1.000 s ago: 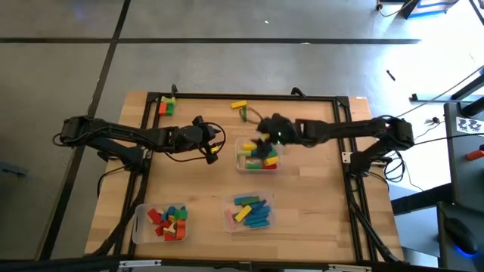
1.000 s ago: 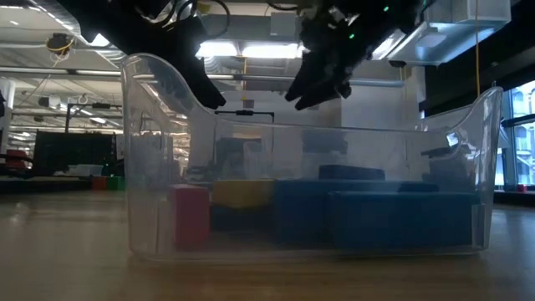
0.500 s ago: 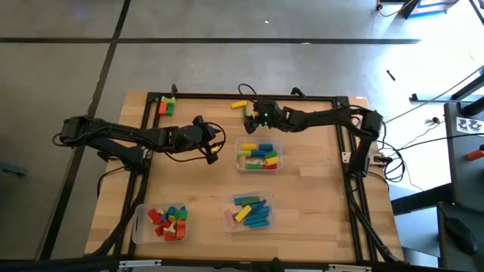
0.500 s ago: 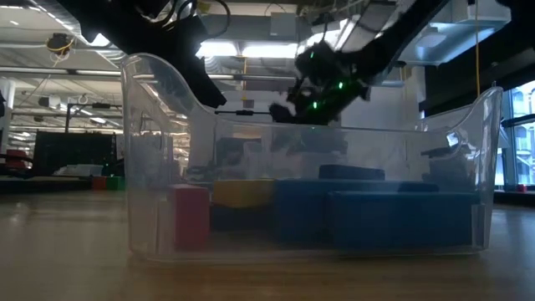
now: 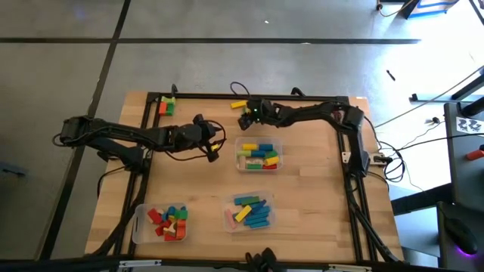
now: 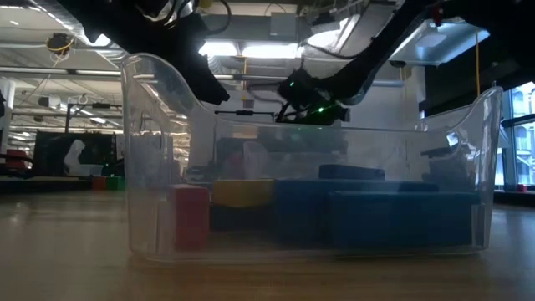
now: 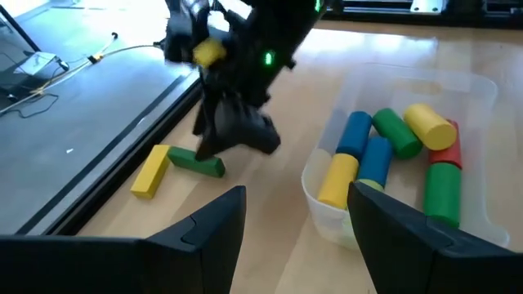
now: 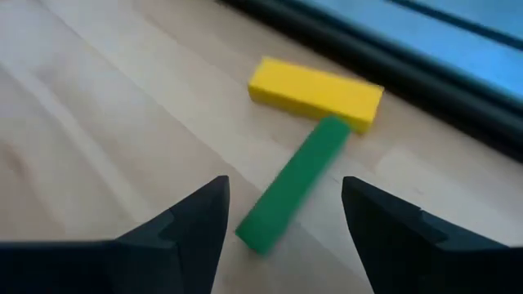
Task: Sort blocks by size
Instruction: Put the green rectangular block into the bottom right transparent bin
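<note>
My right gripper point(image 5: 246, 115) hangs near the table's far edge, at about twelve o'clock from the middle tray point(image 5: 259, 156), its fingers spread apart with nothing between them. Just ahead of them lie a green bar point(image 8: 296, 181) and a yellow bar point(image 8: 317, 94), touching end to side, the yellow one nearer the black frame rail point(image 8: 425, 94) that runs along the far edge. Bare wood lies open on the near side of the green bar; past the yellow bar only a narrow strip remains before the rail.

My left gripper point(image 5: 215, 149) hovers at nine o'clock of the middle tray, fingers parted and empty, close to the tray's wall. That tray holds yellow, blue, green and red blocks point(image 7: 392, 155). Two more trays sit along the near edge, one point(image 5: 138, 225) at seven o'clock and one point(image 5: 270, 214) at six o'clock, both with blocks inside. A few loose blocks point(image 5: 166, 106) rest at the far left corner, at ten o'clock.
</note>
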Available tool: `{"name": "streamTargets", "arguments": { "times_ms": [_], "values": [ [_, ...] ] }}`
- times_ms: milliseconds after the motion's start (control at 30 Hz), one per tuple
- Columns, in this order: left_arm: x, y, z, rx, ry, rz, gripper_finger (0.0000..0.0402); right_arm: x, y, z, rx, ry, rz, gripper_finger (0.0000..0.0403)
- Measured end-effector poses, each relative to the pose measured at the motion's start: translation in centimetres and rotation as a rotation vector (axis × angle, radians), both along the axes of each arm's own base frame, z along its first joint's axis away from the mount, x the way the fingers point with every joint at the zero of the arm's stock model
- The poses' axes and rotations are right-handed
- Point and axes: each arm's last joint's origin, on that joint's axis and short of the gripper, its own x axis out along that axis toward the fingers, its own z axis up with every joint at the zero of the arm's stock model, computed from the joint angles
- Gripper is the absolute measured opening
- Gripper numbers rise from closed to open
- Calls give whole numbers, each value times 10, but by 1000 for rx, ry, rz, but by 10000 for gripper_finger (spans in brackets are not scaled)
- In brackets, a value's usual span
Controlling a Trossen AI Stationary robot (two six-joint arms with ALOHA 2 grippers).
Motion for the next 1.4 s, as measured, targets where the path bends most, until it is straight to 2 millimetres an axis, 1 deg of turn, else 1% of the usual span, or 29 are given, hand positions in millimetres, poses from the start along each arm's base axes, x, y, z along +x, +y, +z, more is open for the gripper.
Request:
{"name": "streamTargets", "arguments": {
  "times_ms": [100, 233, 300, 400, 467, 533, 633, 733, 800, 933, 1133, 1400],
  "values": [
    [0, 2, 0, 1, -1, 7, 210, 10, -5, -9, 24, 75, -11, 237],
    [0, 2, 0, 1, 0, 7, 210, 23, -14, -4, 33, 129, -33, 237],
    [0, 2, 0, 1, 2, 7, 210, 27, -17, -5, 49, 151, -19, 237],
    [-1, 2, -1, 0, 10, 6, 210, 29, -19, -4, 71, 178, -11, 237],
    [-1, 2, -1, 0, 14, 6, 210, 30, -20, -2, 86, 163, -6, 237],
    [-1, 2, -1, 0, 14, 6, 210, 28, -22, -3, 109, 174, 4, 234],
    [-1, 2, -1, 15, 24, -3, 210, 28, -21, -5, 122, 174, 27, 215],
    [-1, 2, -1, 19, 30, -5, 210, 29, -20, -5, 126, 169, 36, 177],
    [-1, 2, -1, 18, 30, -5, 210, 28, -20, -5, 120, 184, 42, 161],
    [-1, 2, -2, 18, 30, -5, 210, 28, -20, -5, 123, 184, 46, 159],
    [-1, 2, -2, 21, 33, -7, 210, 27, -19, -7, 83, 247, 130, 149],
    [-1, 2, -2, 24, 35, -8, 210, 23, -18, -2, 16, 324, 202, 99]
  ]
}}
